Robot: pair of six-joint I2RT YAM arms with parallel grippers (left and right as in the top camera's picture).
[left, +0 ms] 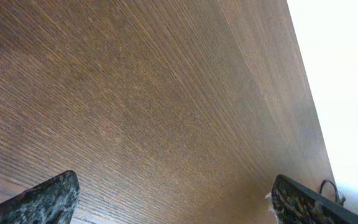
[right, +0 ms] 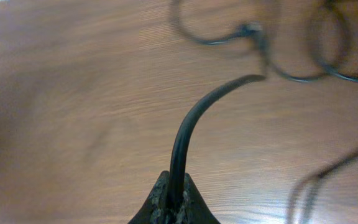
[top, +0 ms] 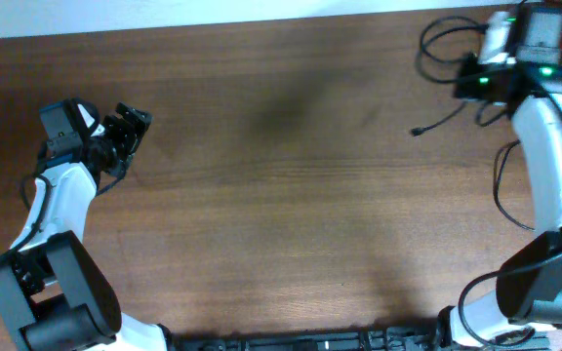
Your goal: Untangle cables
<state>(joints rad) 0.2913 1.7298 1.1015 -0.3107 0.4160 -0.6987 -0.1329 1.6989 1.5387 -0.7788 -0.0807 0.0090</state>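
The thin black cables (top: 439,41) lie in loose loops at the table's far right corner, and one strand ends in a small plug (top: 418,130) on the wood. My right gripper (top: 464,88) is over that corner. In the right wrist view it is shut (right: 176,202) on one black cable (right: 188,134), which curves up and right toward blurred loops (right: 291,74). My left gripper (top: 130,127) is at the far left, away from the cables. It is open and empty (left: 176,205), with bare wood between its fingers. A small cable loop (left: 328,186) shows far off.
The brown wooden table (top: 281,195) has its far edge along the top of the overhead view, against a white surface (top: 213,15). The thicker black wires of the right arm (top: 503,185) hang beside it at the right edge.
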